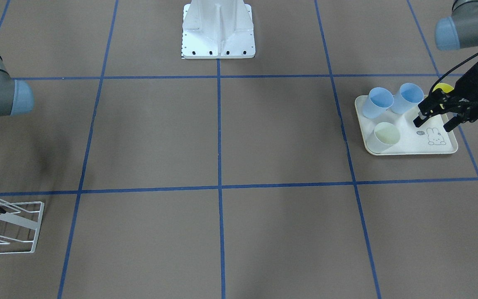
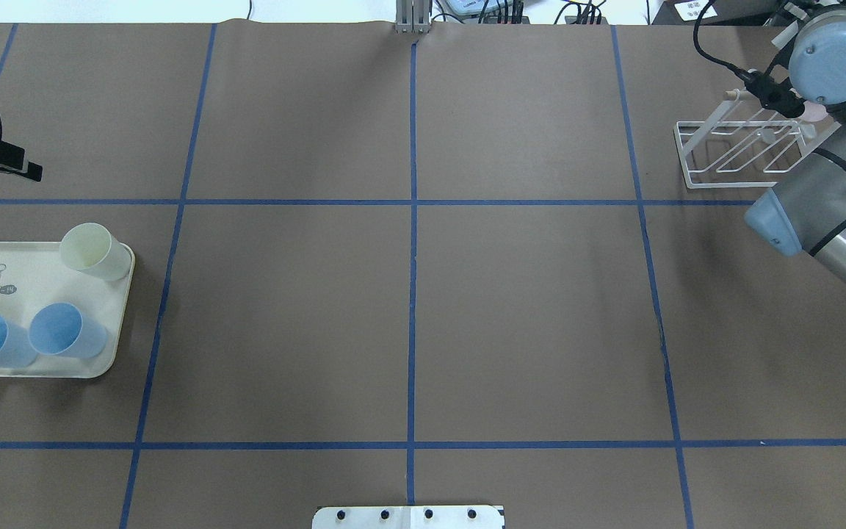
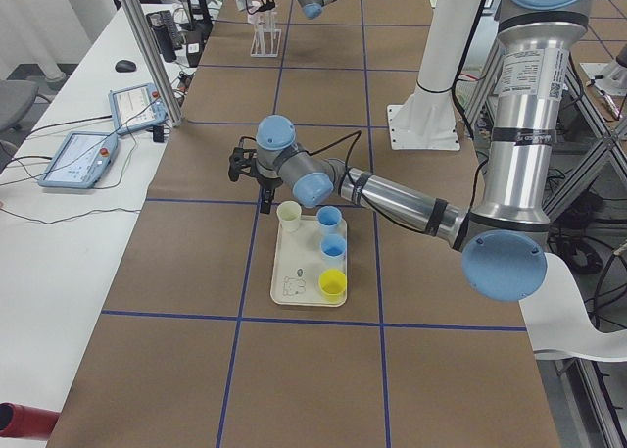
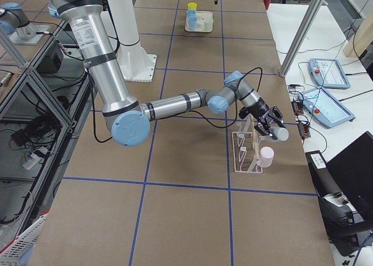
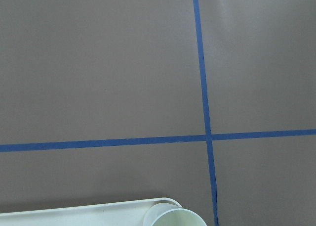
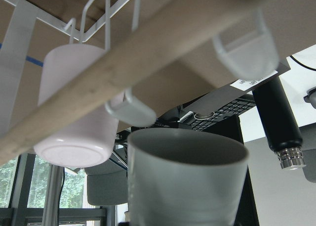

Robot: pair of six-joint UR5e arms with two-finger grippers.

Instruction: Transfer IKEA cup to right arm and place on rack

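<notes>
While outstretched, right hand point(image 4: 271, 127) around cup point(image 6: 187, 181)

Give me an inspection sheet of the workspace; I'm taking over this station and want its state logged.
Surface: brown table with a blue tape grid; no spills seen.
Job's things: grey cup held aloft at the rack; pink cup already hangs there.
Clutter: tray holding blue cups, a cream cup and a yellow cup.
Grippers: right gripper appears closed on the grey cup; left gripper has its fingers apart, empty, over the tray.
Cables: black cable along the right wrist, off the table.
Surroundings: teach pendants on a side bench.
</notes>
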